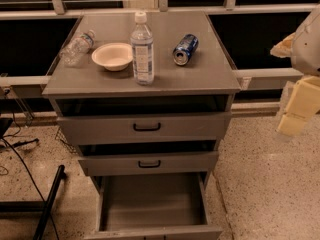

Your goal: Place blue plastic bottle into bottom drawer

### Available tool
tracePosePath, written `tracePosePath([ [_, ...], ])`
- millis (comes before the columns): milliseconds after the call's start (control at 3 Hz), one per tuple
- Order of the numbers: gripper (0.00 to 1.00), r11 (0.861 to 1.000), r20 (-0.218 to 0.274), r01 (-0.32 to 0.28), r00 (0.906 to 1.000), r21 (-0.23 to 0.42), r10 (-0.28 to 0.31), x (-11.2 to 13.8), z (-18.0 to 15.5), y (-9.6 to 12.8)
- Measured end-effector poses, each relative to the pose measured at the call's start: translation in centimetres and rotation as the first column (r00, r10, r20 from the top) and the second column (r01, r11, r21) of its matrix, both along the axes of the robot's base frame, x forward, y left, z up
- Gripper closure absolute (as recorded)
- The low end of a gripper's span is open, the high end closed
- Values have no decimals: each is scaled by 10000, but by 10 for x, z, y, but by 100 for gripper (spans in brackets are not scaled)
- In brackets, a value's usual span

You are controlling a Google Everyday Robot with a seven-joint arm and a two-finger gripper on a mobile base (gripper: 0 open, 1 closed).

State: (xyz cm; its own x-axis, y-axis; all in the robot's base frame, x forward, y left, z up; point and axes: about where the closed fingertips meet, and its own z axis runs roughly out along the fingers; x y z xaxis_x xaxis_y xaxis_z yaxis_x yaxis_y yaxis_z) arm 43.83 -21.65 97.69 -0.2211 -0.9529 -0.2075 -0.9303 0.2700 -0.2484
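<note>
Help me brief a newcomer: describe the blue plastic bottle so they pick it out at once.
On top of the grey cabinet, well left of the gripper at the right edge, look front-middle, just right of the white bowl. The blue plastic bottle stands upright, tall and white-capped, while the smaller bottle and the blue can lie on their sides.

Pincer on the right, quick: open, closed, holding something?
Pincer, at the right edge beside the cabinet: open, holding nothing; the blue plastic bottle stands on the cabinet top.

Gripper (295,113) right of cabinet (210,71); bottom drawer (150,201) open, unobstructed; bowl (112,56), can (185,49) flank blue plastic bottle (142,49).
</note>
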Motion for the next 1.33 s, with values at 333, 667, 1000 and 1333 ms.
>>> tracePosePath([
  [333, 0, 9999, 46, 121, 9999, 33, -121, 6, -1, 1],
  [667, 0, 9967, 199, 383, 9990, 712, -398, 34, -9, 10],
  [1000, 0, 9850, 321, 559, 9976, 1632, -619, 56, -15, 21],
  [1333, 0, 9452, 712, 526, 9943, 3222, -796, 89, -25, 47],
])
